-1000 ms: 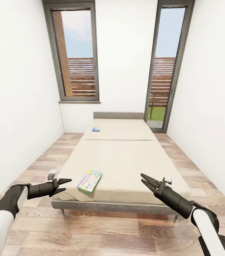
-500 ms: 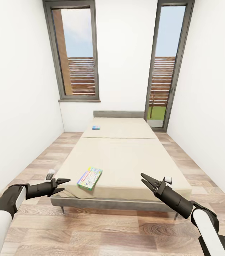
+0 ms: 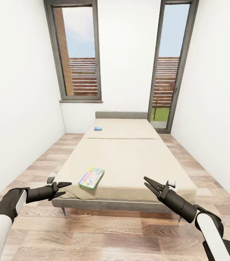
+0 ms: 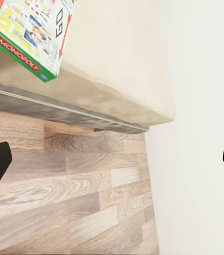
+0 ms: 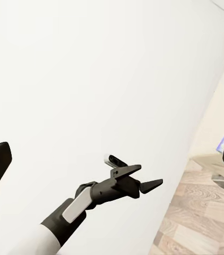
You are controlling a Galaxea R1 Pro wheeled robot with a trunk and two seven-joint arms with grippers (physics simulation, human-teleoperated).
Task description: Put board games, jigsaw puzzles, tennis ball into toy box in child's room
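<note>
A large pale-green board game (image 3: 91, 178) lies flat near the foot of the bed (image 3: 129, 159), close to its left corner. In the left wrist view its cover with a red band (image 4: 29, 29) lies by the mattress edge. A small blue board game (image 3: 98, 128) rests far up the bed near the headboard. My left gripper (image 3: 65, 186) hangs open in front of the bed's left corner, short of the large box. On the other side, my right gripper (image 3: 148, 183) is open before the bed's foot, empty. The right wrist view catches the left gripper (image 5: 144, 178).
White walls close in on both sides of the bed, with strips of wood-plank floor (image 3: 104, 235) between. A tall dark-framed window (image 3: 79, 54) and a glass door (image 3: 169, 69) stand in the far wall. Open floor lies between me and the bed's foot.
The whole view has sunk a little: the bed and the large board game sit slightly higher in the picture. Both grippers hold the same pose, still open.
</note>
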